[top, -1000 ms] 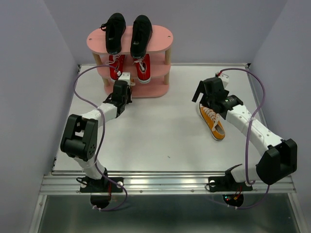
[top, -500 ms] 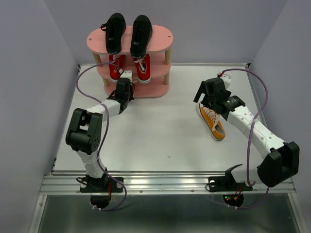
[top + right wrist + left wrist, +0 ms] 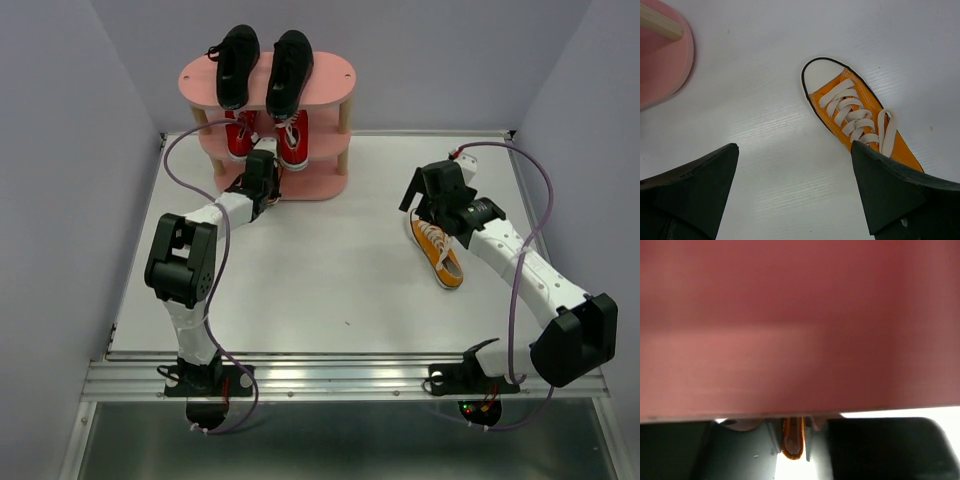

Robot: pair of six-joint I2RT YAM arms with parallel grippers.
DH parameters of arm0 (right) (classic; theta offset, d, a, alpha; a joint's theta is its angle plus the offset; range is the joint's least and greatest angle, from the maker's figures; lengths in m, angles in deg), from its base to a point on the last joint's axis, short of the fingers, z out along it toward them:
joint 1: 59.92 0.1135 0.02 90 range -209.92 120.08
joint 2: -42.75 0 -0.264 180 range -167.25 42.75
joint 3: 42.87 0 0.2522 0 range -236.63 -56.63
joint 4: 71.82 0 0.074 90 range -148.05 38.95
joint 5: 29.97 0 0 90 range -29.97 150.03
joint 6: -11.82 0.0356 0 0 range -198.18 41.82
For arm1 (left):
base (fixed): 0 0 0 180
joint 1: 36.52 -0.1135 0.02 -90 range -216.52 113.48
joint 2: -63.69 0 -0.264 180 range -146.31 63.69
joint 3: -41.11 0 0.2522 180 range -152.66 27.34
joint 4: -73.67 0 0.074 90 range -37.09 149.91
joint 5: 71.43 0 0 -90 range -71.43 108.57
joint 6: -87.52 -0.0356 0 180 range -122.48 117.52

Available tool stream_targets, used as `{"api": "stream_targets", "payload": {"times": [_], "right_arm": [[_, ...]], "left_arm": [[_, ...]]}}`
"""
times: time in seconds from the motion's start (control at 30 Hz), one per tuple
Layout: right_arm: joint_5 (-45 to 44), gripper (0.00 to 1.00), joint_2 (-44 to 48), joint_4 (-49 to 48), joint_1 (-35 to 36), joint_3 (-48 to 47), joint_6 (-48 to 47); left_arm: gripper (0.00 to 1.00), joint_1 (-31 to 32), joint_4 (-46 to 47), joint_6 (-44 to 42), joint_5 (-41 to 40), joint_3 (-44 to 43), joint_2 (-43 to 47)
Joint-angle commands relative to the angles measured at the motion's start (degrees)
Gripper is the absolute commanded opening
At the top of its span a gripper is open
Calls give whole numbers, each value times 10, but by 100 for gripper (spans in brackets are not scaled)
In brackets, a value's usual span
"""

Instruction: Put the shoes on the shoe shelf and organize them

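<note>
The pink shoe shelf (image 3: 330,75) stands at the back left. Two black shoes (image 3: 237,65) (image 3: 290,72) lie on its top board and two red shoes (image 3: 238,135) (image 3: 294,140) on the middle one. My left gripper (image 3: 268,162) reaches in under the middle board. In the left wrist view the pink shelf board (image 3: 800,325) fills the top, and the left gripper (image 3: 792,429) has its jaws slightly open around the orange shoe's heel rim (image 3: 792,452). A second orange shoe (image 3: 437,250) (image 3: 860,120) lies on the table. My right gripper (image 3: 418,200) (image 3: 794,145) hangs open above the table just left of it.
The shelf's rounded end (image 3: 665,65) and a wooden post (image 3: 660,22) show at the right wrist view's top left. Grey walls close in the table at the back and on both sides. Purple cables loop over both arms.
My left arm has stretched forward, pushing its gripper farther in under the shelf's middle board. The right arm has shifted only slightly and stays open by the orange shoe.
</note>
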Motion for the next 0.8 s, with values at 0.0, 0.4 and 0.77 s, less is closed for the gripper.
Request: {"api": "stream_targets", "payload": {"times": [0.0, 0.4, 0.77], "right_arm": [[-21, 100, 25, 5, -4, 8, 6], [-33, 100, 23, 18, -4, 26, -5], [-48, 100, 4, 34, -10, 54, -39]], "left_arm": [[31, -3, 46, -7, 13, -59, 5], [46, 1, 17, -7, 16, -63, 27], [54, 14, 4, -14, 0, -1, 60]]}}
